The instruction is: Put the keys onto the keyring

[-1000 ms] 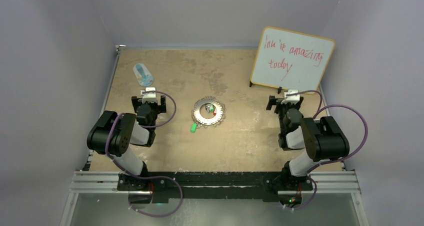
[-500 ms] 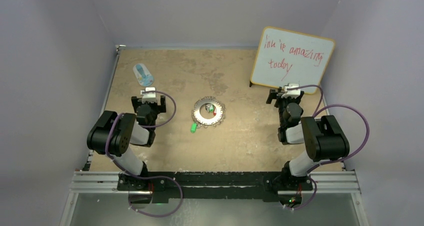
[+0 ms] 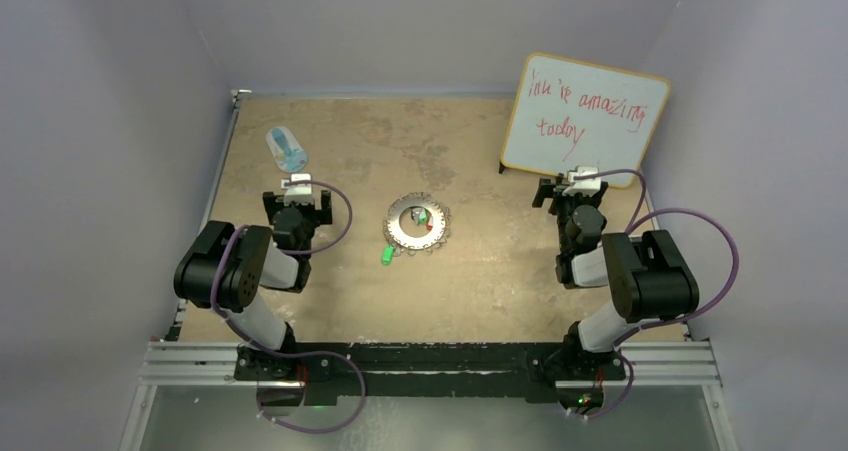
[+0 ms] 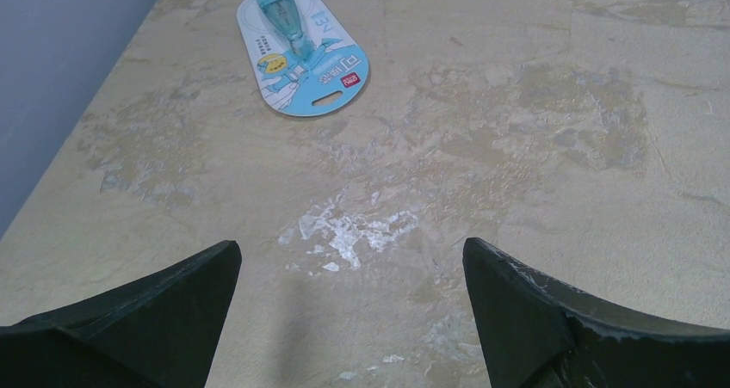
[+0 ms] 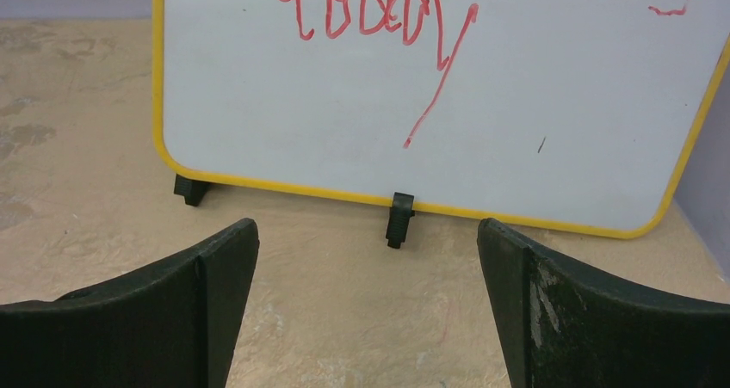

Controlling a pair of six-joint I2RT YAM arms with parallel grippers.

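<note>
The keyring [image 3: 417, 224], a flat silver ring with small loops round its rim, lies mid-table in the top view. A key with a green tag [image 3: 386, 256] lies just off its lower left edge. A red tag [image 3: 431, 225] and a green one [image 3: 415, 214] show at the ring's hole. My left gripper [image 3: 297, 199] stands open to the ring's left, with only bare tabletop between its fingers [image 4: 353, 259]. My right gripper [image 3: 570, 193] is open far to the right, facing the whiteboard, nothing between its fingers [image 5: 368, 242]. Neither wrist view shows keys or ring.
A blue-and-white oval packet [image 3: 287, 149] lies at the back left, ahead of the left gripper [image 4: 303, 48]. A yellow-framed whiteboard [image 3: 585, 117] with red writing stands at the back right on small black feet [image 5: 399, 219]. Grey walls close three sides.
The right gripper moved a little farther back toward the whiteboard, then stopped. The left arm, the keyring and the keys have not moved.
</note>
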